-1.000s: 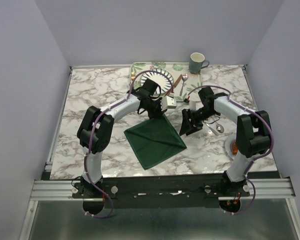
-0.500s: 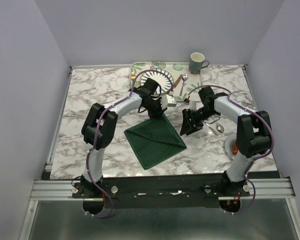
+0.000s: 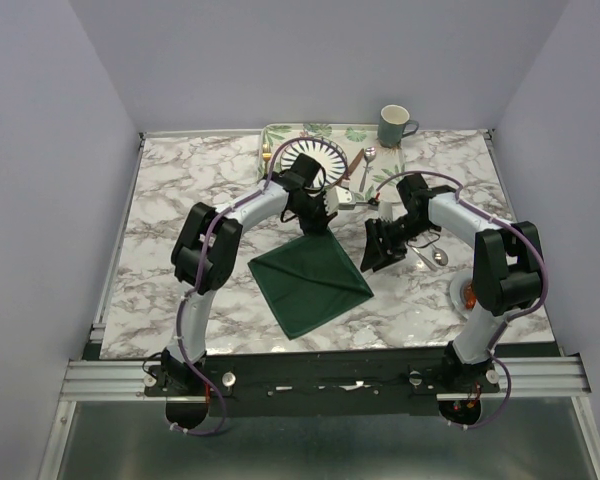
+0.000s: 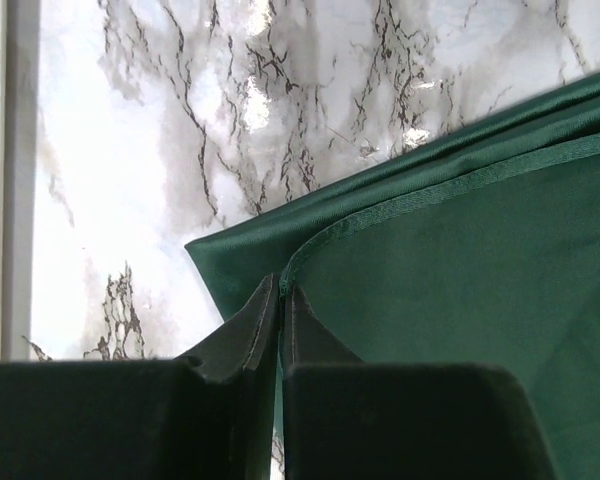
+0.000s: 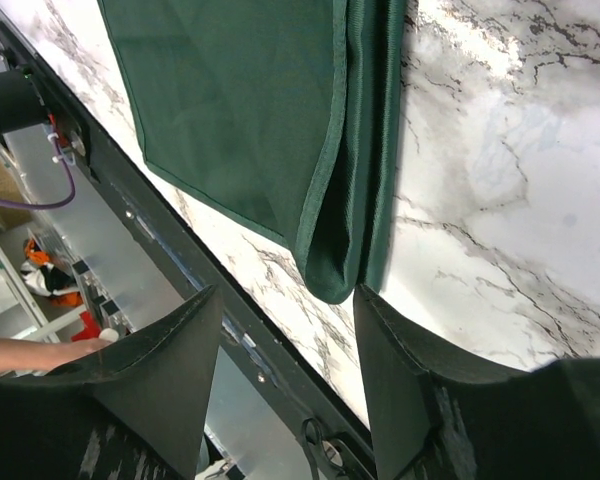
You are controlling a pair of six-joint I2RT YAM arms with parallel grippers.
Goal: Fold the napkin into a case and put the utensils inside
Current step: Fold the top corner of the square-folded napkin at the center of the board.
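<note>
The dark green napkin (image 3: 310, 280) lies folded as a diamond on the marble table. My left gripper (image 3: 316, 222) is at its far corner, shut on the hem of the top layer (image 4: 282, 285); a lower layer (image 4: 240, 260) lies flat beneath. My right gripper (image 3: 373, 252) is open at the right corner, and its jaws straddle the folded tip of the napkin (image 5: 332, 270) without touching it. The gold fork (image 3: 267, 155), copper-brown knife (image 3: 352, 166) and silver spoon (image 3: 366, 160) lie on the tray beside the plate.
A leaf-patterned tray (image 3: 280, 133) at the back holds a striped plate (image 3: 315, 155). A green mug (image 3: 395, 125) stands at its right. A small silver spoon (image 3: 435, 257) and a white disc (image 3: 467, 292) lie by the right arm. The table's near edge rail (image 5: 180, 260) is close.
My left arm's elbow has swung towards the back and its wrist has shifted slightly towards the tray, still gripping the napkin corner. The right gripper has hardly moved.
</note>
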